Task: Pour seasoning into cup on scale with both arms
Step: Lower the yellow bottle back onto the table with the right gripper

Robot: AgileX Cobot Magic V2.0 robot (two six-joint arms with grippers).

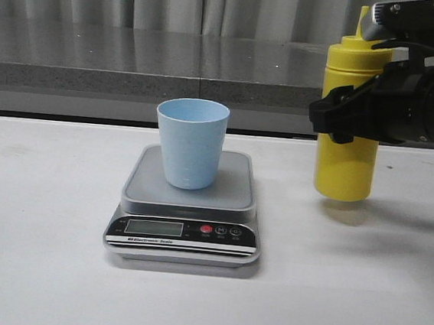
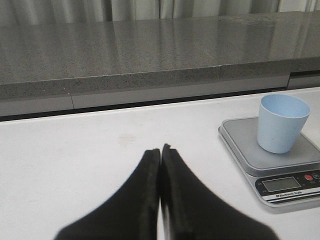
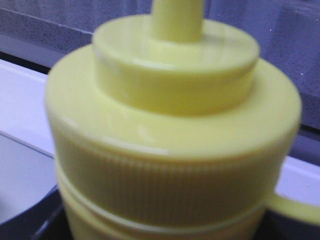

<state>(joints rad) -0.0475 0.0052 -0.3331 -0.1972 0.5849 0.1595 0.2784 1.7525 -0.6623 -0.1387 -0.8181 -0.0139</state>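
On the right side of the white table (image 1: pixel 37 268), the right gripper (image 1: pixel 345 113) is clamped around the middle of the seasoning bottle (image 1: pixel 345 163), holding it upright and lifted clear of the surface, its shadow lying just beneath its base. From the right wrist view the ribbed lid and the foot of the nozzle fill the picture, and a thin tether runs off to one side, but the nozzle tip is out of sight, so whether the cap is off cannot be told. Near the middle of the table the cup (image 1: pixel 190 143) stands upright on the steel platform of the scale (image 1: pixel 186 206), well apart from the bottle. The left gripper (image 2: pixel 160 165) shows only in its own wrist view, its two fingers pressed together with nothing between them, hovering over bare table to the left of the scale. The step in hand looks like the setting down: the bottle is still held but about to be put back on the table. Next the right arm would need to lower the bottle upright onto the table right of the scale and open its gripper, while the left arm likely has to come in to steady the cup or help with the bottle.
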